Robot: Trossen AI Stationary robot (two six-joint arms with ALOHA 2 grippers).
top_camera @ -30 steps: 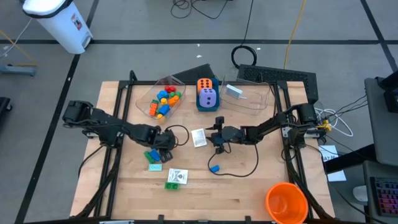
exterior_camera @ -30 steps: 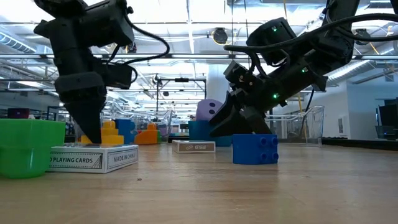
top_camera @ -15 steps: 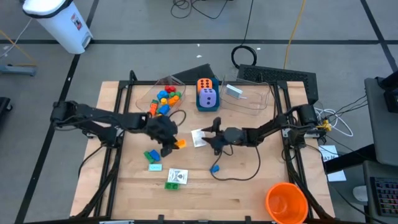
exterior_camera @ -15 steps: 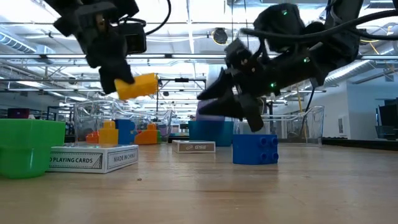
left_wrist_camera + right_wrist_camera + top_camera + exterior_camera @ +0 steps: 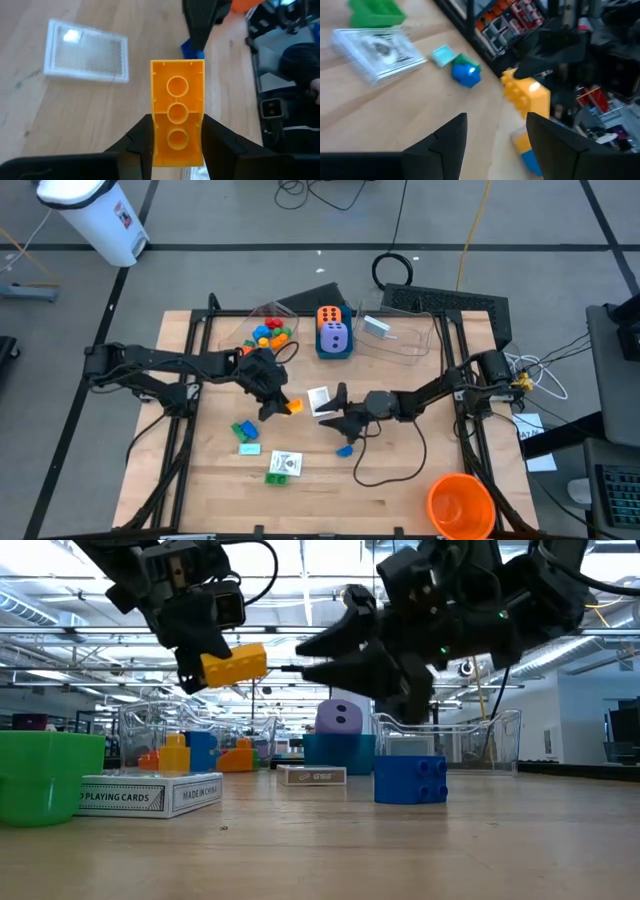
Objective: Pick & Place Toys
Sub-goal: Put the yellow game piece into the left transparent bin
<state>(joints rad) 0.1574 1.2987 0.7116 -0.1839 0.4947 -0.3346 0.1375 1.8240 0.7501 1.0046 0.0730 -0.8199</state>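
A: Start with the table. What is on it?

B: A clear tub of bricks at the far side, two dice in a blue box beside it, and a card pack, a green brick and a blue brick loose near the middle.

A: And the arms?

B: The left pincer is lifted above the table, clenched on an orange-yellow brick. The left wrist view shows the brick squeezed between both fingers, its hollow underside facing the camera. The right pincer hangs close by, released and holding nothing, pointing toward the orange-yellow brick.

A: What worries you?

B: The two pincers are near each other. If the right one reaches for the blue brick while the left one swings toward the tub, I'd expect they could knock together and jar the brick loose.

A: Anything else?

B: The grip covers only one end of the brick, so a quick swing might twist it out. A release short of the tub would leave it on the table.
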